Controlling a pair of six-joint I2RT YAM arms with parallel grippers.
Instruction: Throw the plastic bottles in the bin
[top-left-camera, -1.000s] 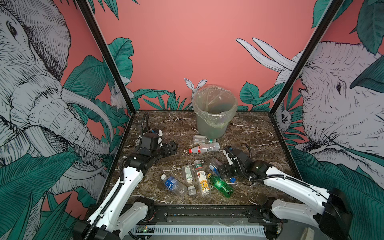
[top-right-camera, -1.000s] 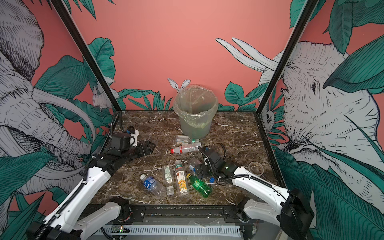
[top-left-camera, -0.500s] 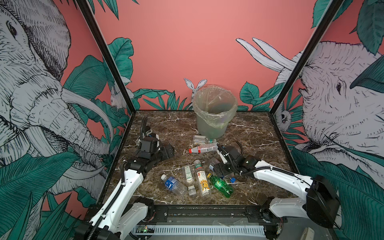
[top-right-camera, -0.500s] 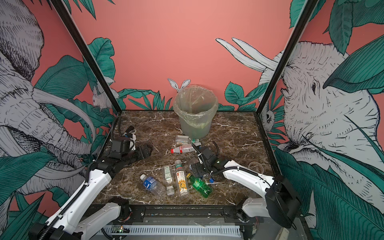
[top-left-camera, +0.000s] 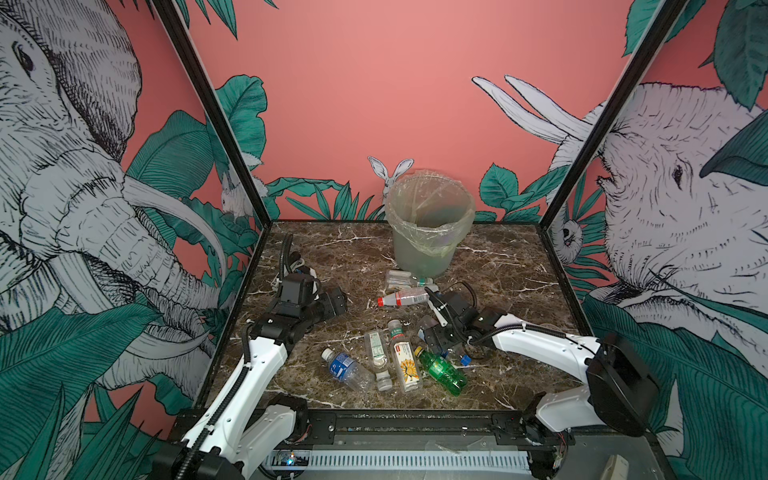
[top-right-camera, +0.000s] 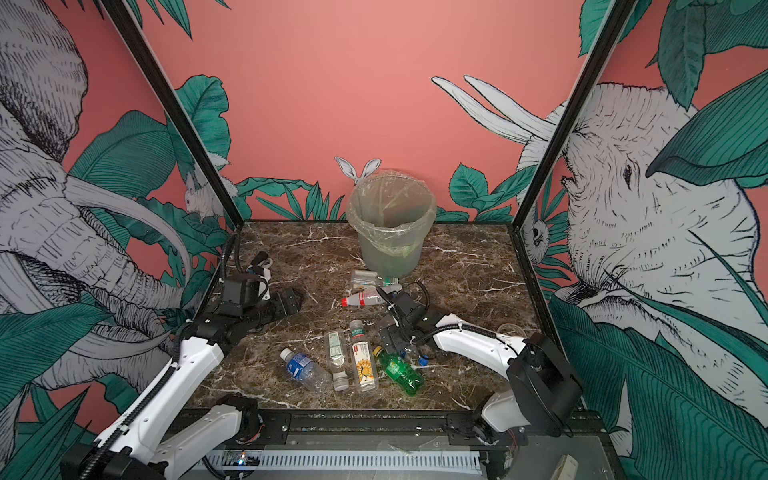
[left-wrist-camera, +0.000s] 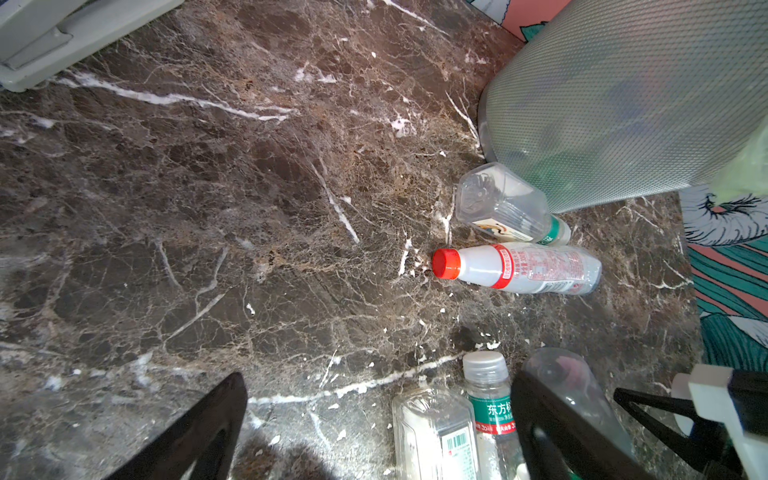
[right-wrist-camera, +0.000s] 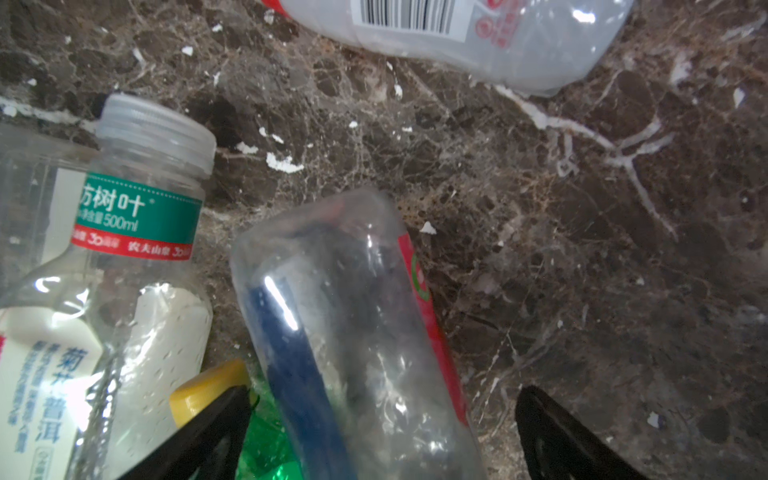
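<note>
The bin (top-left-camera: 430, 245) stands at the back middle of the marble table, also in the other top view (top-right-camera: 390, 249). Several plastic bottles lie in front of it: a red-capped one (top-left-camera: 401, 298), a blue-labelled one (top-left-camera: 347, 370), a yellow-labelled one (top-left-camera: 405, 365) and a green one (top-left-camera: 442, 370). My right gripper (top-left-camera: 434, 336) (right-wrist-camera: 382, 399) is open, its fingers either side of a clear bottle with blue and red label (right-wrist-camera: 353, 324). My left gripper (top-left-camera: 334, 303) (left-wrist-camera: 378, 395) is open left of the pile, holding nothing.
A clear square bottle (left-wrist-camera: 503, 208) lies against the bin's wall (left-wrist-camera: 623, 104), beside the red-capped bottle (left-wrist-camera: 515, 270). Painted side walls and black frame posts close in the table. A clear bottle (left-wrist-camera: 432, 432) lies to the right of the left fingers.
My right gripper has moved left over the bottle pile and now straddles the clear bottle. The left gripper has drifted slightly left and down.
</note>
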